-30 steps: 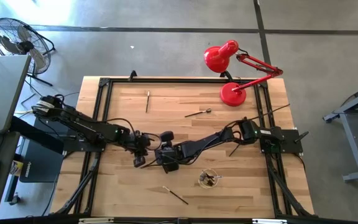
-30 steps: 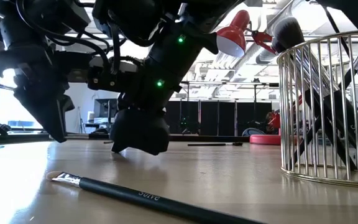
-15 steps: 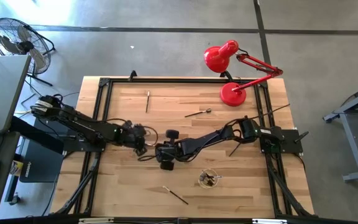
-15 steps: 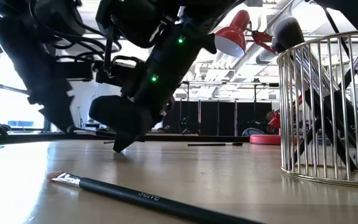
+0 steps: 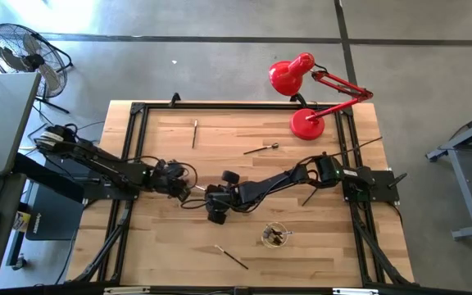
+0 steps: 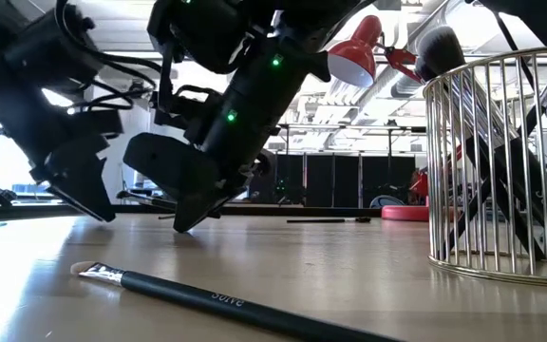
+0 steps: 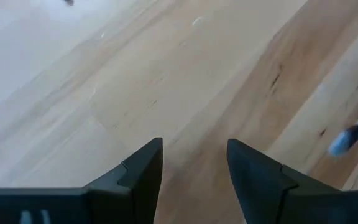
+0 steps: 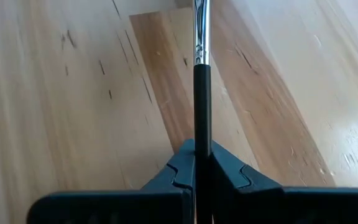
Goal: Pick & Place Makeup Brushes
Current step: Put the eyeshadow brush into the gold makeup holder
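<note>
- Seen from straight above, the right gripper (image 5: 217,203) sits near the middle of the table (image 5: 220,139), with the left gripper (image 5: 176,182) just beside it. The wire cup (image 5: 274,236), already holding brushes, lies near the right gripper, toward the table's front edge, so the right arm is the nearer one for the drop. Loose brushes lie well apart: a front brush (image 5: 231,256), a far brush (image 5: 194,133) and a middle brush (image 5: 262,148). A red lamp (image 5: 306,90) stands at the far right.
- At table height, the wire cup (image 6: 501,161) stands on the right with dark handles leaning inside; the front brush (image 6: 226,300) lies flat in the foreground.
- Past the left wrist, the fingers (image 7: 138,177) stand apart over bare wood, holding nothing.
- Past the right wrist, the fingers (image 8: 182,171) are clamped on a held brush (image 8: 201,99), its dark handle and silvery ferrule running straight forward from the claw. I judge it must be tipped upright over the cup.
</note>
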Controlling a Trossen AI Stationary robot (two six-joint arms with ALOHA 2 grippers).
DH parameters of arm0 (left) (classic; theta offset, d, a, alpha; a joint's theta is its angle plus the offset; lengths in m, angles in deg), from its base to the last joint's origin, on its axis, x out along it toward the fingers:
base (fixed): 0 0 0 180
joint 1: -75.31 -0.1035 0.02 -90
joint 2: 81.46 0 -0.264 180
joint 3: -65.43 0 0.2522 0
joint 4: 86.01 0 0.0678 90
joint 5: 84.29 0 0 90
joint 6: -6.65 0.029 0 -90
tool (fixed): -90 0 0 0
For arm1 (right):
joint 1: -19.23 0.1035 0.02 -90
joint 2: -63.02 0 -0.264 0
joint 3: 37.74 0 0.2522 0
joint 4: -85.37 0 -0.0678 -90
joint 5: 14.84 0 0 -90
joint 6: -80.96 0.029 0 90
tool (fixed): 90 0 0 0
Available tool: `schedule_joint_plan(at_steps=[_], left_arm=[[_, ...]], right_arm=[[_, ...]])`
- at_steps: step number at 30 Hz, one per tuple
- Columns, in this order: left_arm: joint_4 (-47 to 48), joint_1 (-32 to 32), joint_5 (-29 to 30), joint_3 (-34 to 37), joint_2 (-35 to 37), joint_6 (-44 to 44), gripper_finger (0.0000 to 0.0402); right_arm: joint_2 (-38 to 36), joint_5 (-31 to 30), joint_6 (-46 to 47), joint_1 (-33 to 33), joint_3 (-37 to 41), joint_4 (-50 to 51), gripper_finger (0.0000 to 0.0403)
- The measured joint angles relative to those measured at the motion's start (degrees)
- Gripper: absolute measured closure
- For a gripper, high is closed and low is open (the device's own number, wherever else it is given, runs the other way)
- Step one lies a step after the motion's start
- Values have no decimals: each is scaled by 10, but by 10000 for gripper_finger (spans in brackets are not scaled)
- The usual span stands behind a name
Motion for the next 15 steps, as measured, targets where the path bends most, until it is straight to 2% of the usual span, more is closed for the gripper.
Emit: schedule_joint_plan(at_steps=[6, 10, 15], left_arm=[[-63, 0, 0, 52, 81, 15, 224], [-87, 0, -3, 62, 119, 45, 224], [-141, 0, -5, 63, 134, 106, 224]], right_arm=[[-18, -22, 17, -3, 4, 42, 389], [-40, -49, 34, -7, 31, 55, 390], [-79, -53, 71, -14, 122, -39, 390]])
